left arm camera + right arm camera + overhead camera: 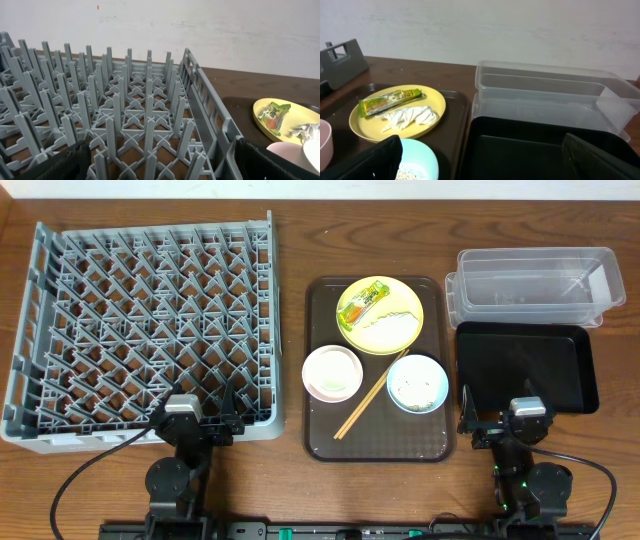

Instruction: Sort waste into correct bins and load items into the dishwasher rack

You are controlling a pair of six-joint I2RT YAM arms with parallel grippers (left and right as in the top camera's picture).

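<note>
The grey dishwasher rack (140, 330) (125, 110) stands at the left. On the brown tray (375, 445), the yellow-green plate (398, 305) (432, 100) holds the snack wrapper (363, 302) (390, 101) and a crumpled white napkin (388, 323). In front are the pink bowl (332, 373), the light blue bowl (416, 384) (422, 157) with rice scraps (407, 175), and two chopsticks (362, 408). I cannot make out the cup as a separate thing. The clear tub (535, 285) (545, 92) and black tray (525, 365) (530, 150) sit at the right. My left gripper (197, 415) (160, 167) is open and empty over the rack's front edge. My right gripper (508, 422) (485, 160) is open and empty at the black tray's front edge.
The table is dark wood with a pale wall behind. The clear tub looks like two tubs nested together. Both arm bases sit at the table's front edge.
</note>
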